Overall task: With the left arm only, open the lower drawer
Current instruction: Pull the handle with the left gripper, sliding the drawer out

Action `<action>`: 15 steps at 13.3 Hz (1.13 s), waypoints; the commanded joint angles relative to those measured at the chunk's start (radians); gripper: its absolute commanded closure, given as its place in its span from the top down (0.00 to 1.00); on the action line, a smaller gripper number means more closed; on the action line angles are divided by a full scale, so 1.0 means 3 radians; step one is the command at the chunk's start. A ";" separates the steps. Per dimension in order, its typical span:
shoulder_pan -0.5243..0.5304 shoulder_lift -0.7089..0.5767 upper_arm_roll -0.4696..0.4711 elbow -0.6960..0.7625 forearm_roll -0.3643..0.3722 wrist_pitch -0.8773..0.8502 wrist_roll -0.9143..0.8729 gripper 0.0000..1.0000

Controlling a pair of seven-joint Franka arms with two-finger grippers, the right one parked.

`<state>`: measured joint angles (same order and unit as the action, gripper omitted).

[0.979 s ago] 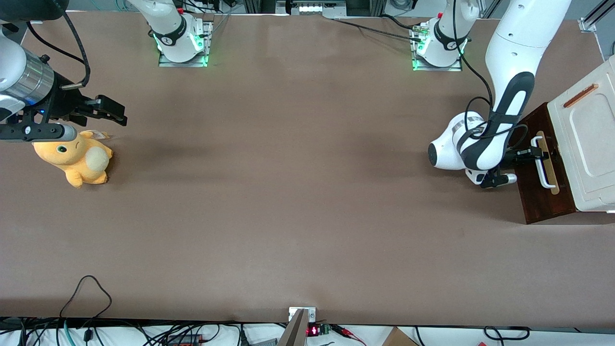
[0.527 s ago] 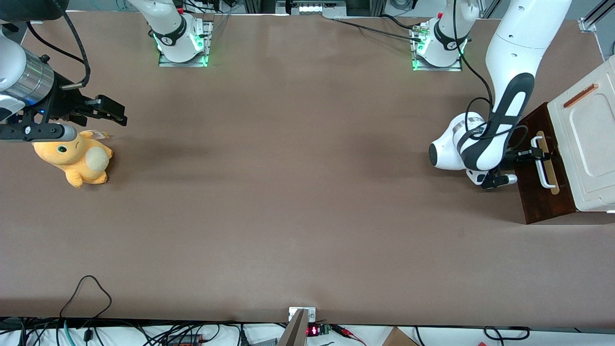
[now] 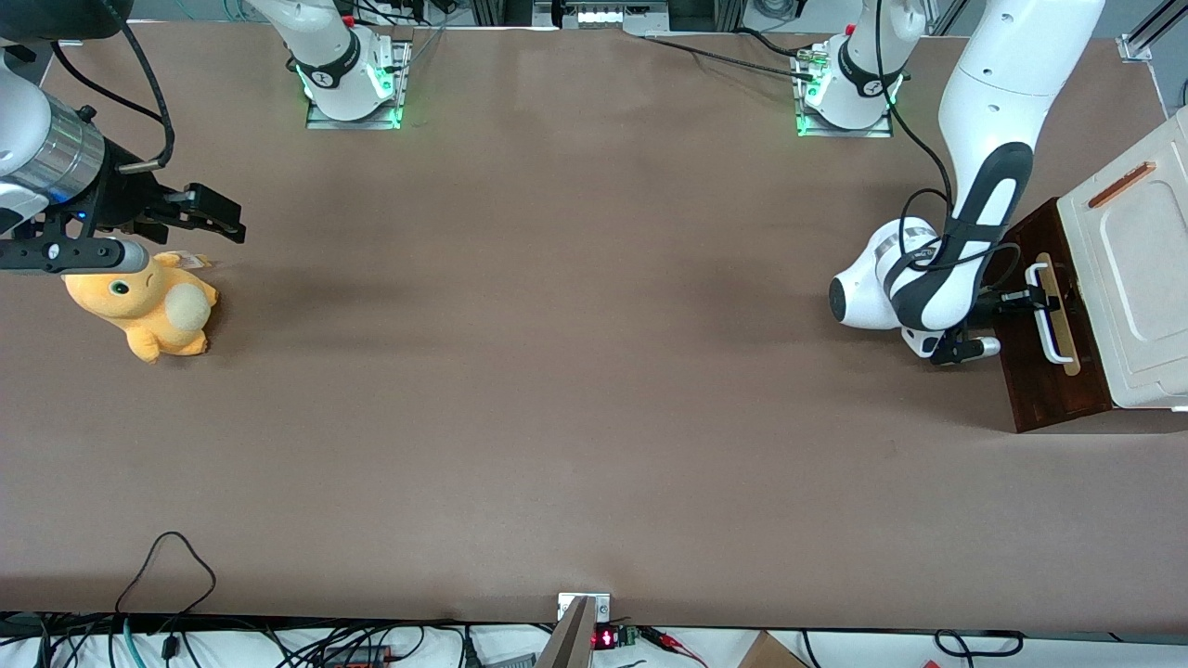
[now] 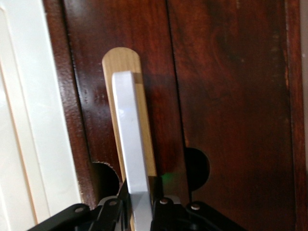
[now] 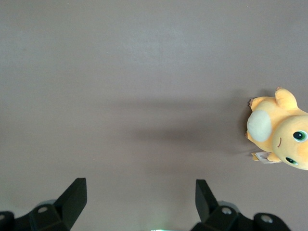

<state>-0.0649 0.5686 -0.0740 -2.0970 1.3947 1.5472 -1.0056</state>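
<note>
The lower drawer is a dark brown wooden front at the working arm's end of the table, under the cream-white cabinet top. Its white bar handle lies on a tan wooden strip. The left arm's gripper is at the end of the handle farther from the front camera. In the left wrist view the black fingers press on both sides of the white handle, over the tan strip and the dark drawer front. The gripper is shut on the handle.
The cabinet top carries a copper-coloured strip. A yellow plush toy lies toward the parked arm's end of the table and shows in the right wrist view. A loose black cable loops near the table's front edge.
</note>
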 commanded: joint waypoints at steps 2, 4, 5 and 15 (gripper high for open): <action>0.0017 0.0007 0.0011 0.0036 0.0060 0.0038 0.0105 0.00; 0.0007 -0.0003 0.0006 0.0046 0.0060 0.0038 0.0105 0.00; -0.0004 -0.0008 -0.0004 0.0046 0.0060 0.0038 0.0105 0.00; -0.0290 -0.0095 -0.0418 0.0107 -0.0313 -0.0013 0.0105 0.00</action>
<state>-0.1184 0.5466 -0.1783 -2.0896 1.3225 1.5254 -1.0137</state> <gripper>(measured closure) 0.811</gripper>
